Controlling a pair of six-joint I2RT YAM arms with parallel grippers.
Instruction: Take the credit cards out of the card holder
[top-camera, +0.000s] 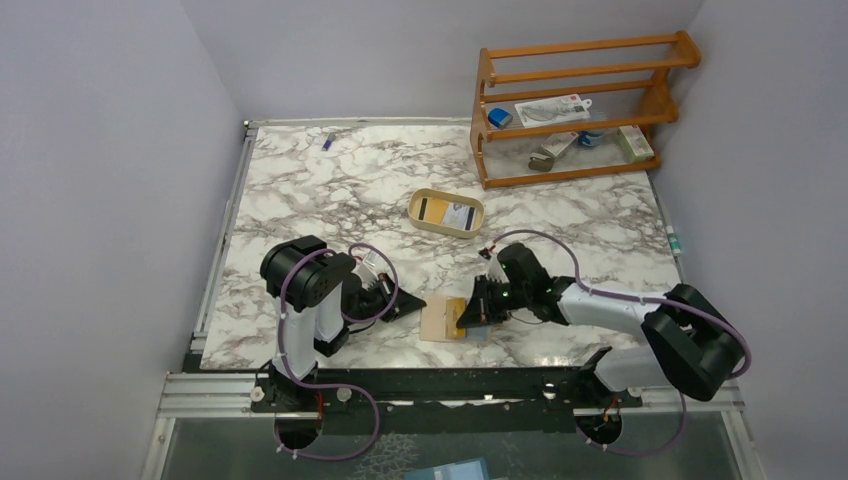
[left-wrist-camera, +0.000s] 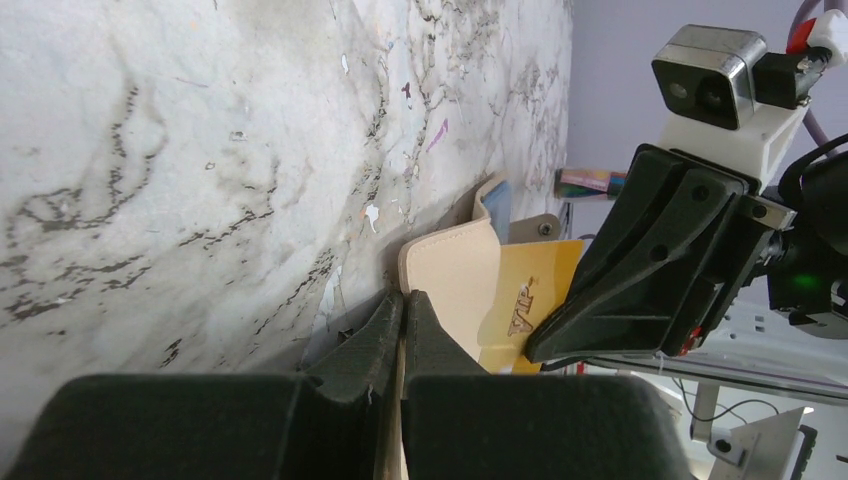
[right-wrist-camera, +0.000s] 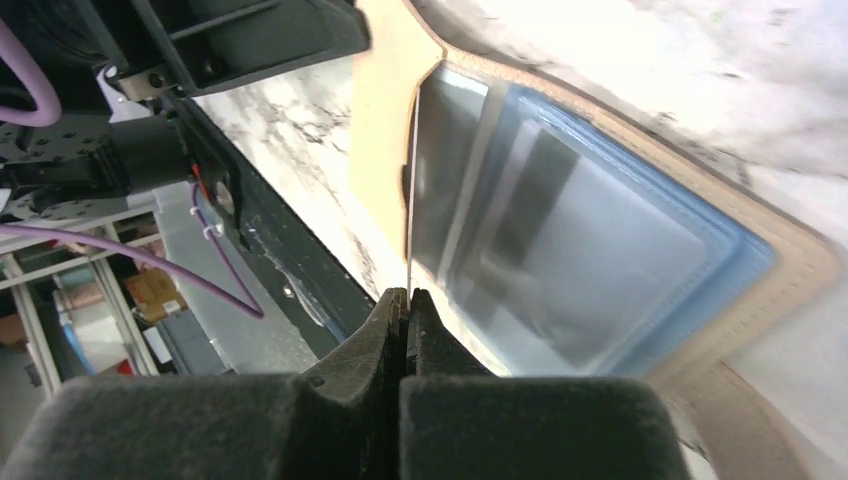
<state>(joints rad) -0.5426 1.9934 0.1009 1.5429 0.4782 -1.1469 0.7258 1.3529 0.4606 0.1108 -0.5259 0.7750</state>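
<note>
Close to the near edge of the table (top-camera: 330, 190), the card holder (top-camera: 436, 322) lies open between the two arms. The left gripper (top-camera: 408, 306) has its fingers pressed together on the edge of the beige flap, apparently to anchor the soft wallet so it cannot slide. From the opposite side, the right gripper (top-camera: 470, 308) is squeezed tight on the thin edge of the yellow-orange card (left-wrist-camera: 530, 285), which sticks partway out of its pocket beside the pale blue windowed side; that grip suits drawing it free. Farther back, the oval tan tray (top-camera: 420, 218) holds other cards (top-camera: 455, 213), seemingly the drop spot. At the far right stands a wooden rack (top-camera: 580, 50) with small items.
</note>
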